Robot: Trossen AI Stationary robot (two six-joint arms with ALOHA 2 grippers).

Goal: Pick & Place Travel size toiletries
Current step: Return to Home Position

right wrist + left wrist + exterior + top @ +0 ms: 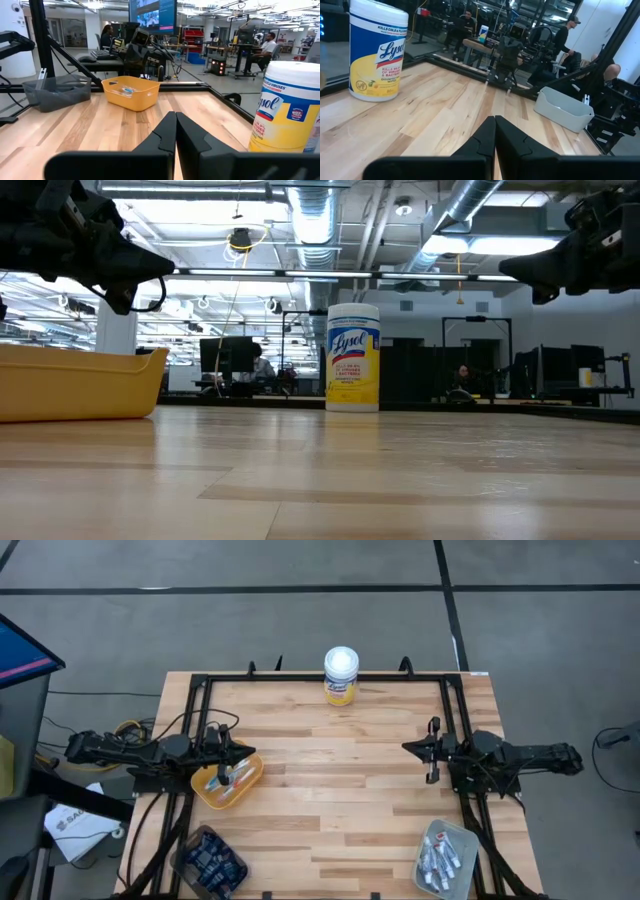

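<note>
High view: toiletries sit sorted in three bins.
White bin (455, 832): white tubes (438, 862), near right corner.
Dark bin (185, 852): navy tubes (212, 860), near left corner.
Yellow bin (256, 768): toothbrushes (125, 90) inside.
Left gripper (495, 120): fingers pressed together, empty, just above yellow bin.
Right gripper (176, 116): fingers together, empty, opposite.
Canister (341, 676): far edge, well apart.
Homing: lift first, then pull back, so the left fingers miss the yellow rim.

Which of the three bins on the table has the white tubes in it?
The pale grey plastic bin on the right arm's side, holding small white tubes. The yellow plastic bin holds thin toothbrushes, and the dark bin holds black-navy tubes.
</note>
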